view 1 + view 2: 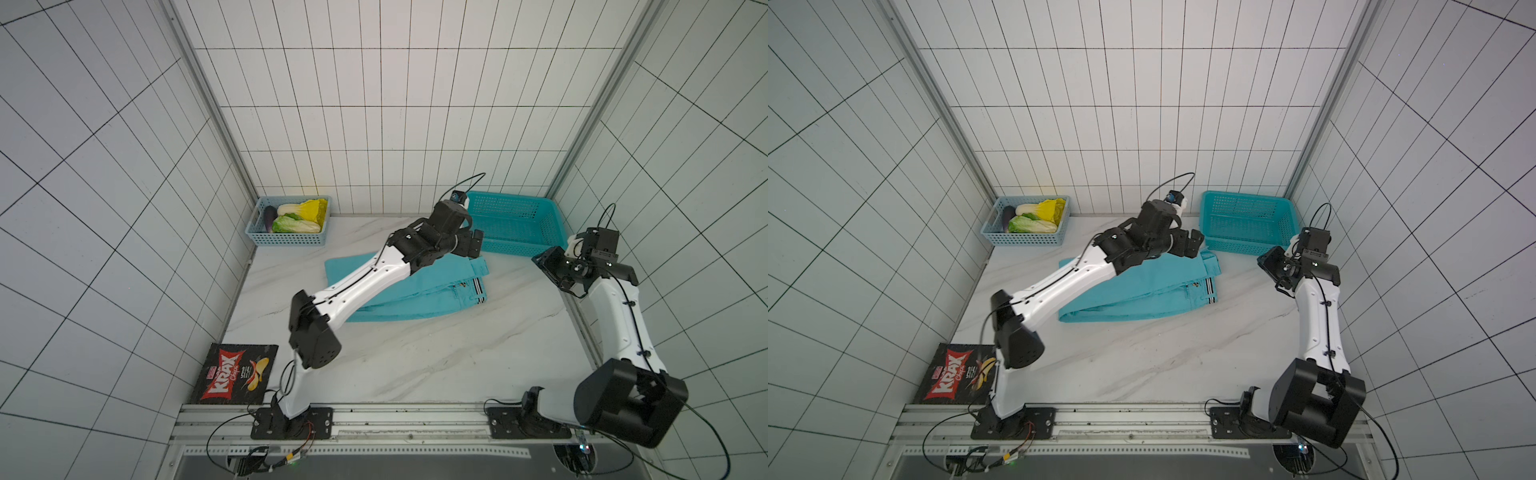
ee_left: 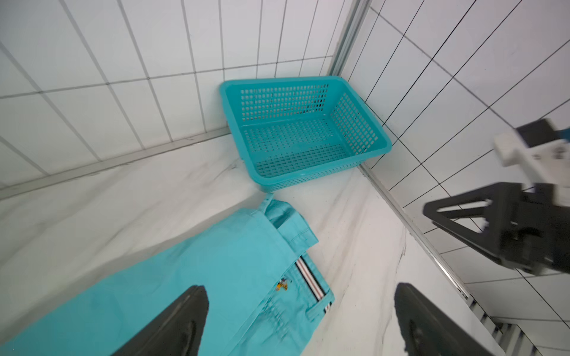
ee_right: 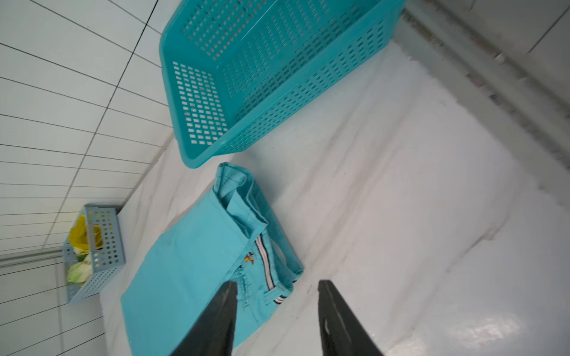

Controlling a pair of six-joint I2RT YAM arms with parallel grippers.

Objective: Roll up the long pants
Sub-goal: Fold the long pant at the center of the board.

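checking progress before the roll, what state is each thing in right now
long pants, folded flat on the table, not rolled
left gripper, open, empty, above the pants
right gripper, open, empty
teal basket, upright, empty
small blue basket, holding vegetables
chips bag, printed side up

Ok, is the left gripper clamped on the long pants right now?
No, in the left wrist view the left gripper stands wide open, the long pants lying loose beneath it.

Bright, even light glares off the table (image 3: 487, 333), wrist views look motion-smeared, top views seemingly bow outward.
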